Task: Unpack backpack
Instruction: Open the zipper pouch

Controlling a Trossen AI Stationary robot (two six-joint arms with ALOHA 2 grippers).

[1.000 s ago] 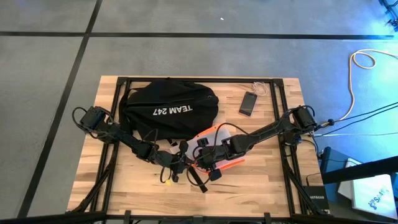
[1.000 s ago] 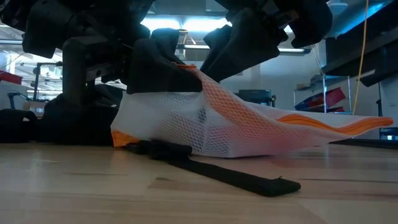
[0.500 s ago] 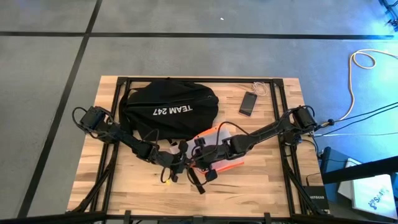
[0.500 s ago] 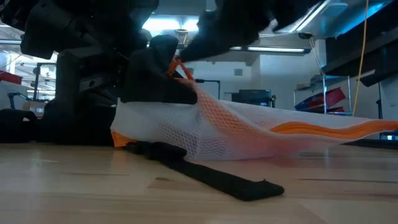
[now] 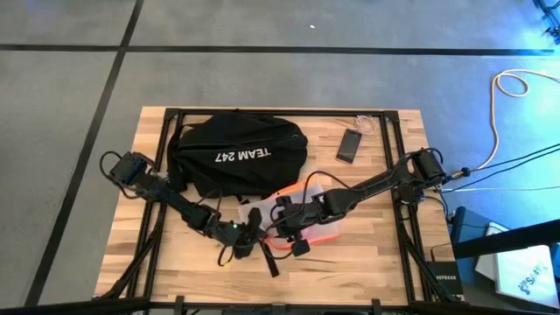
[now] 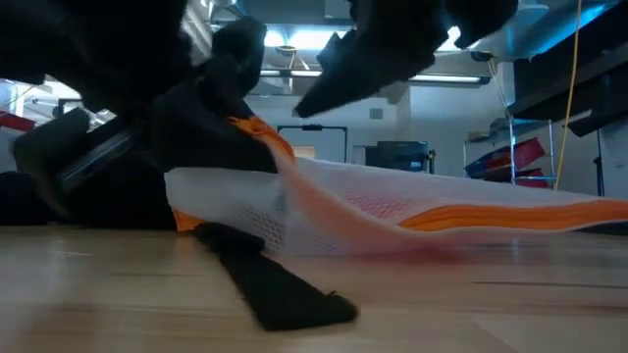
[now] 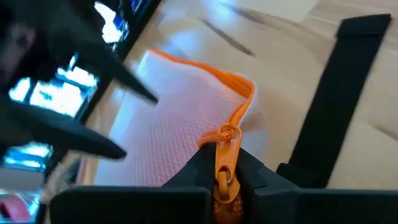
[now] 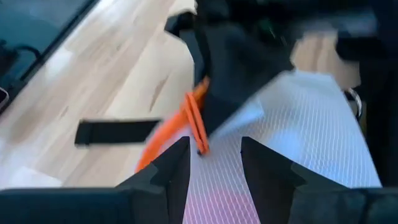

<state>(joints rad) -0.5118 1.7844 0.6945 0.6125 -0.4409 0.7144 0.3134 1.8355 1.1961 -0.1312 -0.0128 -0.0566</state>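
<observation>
High view showed the backpack lying slumped at the back of the table, soft, limp fabric that would sag when lifted; its top loop or a strap looked the best hold. In front of it lay a white-and-orange mesh pouch, light and floppy. The left gripper was clamped on the pouch's orange zipper pull. The right gripper stood partly apart over the mesh, the orange zipper edge beyond and to the left of its fingers; whether it gripped anything I could not tell
</observation>
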